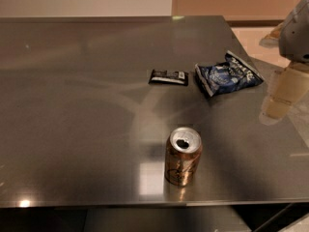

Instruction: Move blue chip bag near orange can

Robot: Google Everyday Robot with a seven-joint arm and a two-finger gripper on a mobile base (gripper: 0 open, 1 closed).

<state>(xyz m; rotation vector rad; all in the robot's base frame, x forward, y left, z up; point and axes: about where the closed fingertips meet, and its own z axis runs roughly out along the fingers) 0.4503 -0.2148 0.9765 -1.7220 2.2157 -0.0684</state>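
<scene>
Just one blue chip bag (228, 74), one orange can (183, 156); hand (276, 105) right.

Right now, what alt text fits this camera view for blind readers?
A blue chip bag lies on a grey table beside a black packet, an orange can upright nearer the front edge. The gripper hovers at the right edge.

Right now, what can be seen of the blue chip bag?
The blue chip bag is a small, crinkled dark-blue foil packet with white markings, glossy where light catches it. It lies flat and slanted on the grey, reflective table, toward the far right. Only the table touches it. The black packet lies beside it across a narrow gap, the orange can stands apart nearer the front edge, and the pincer hangs off to the bag's right, not touching it.
</scene>
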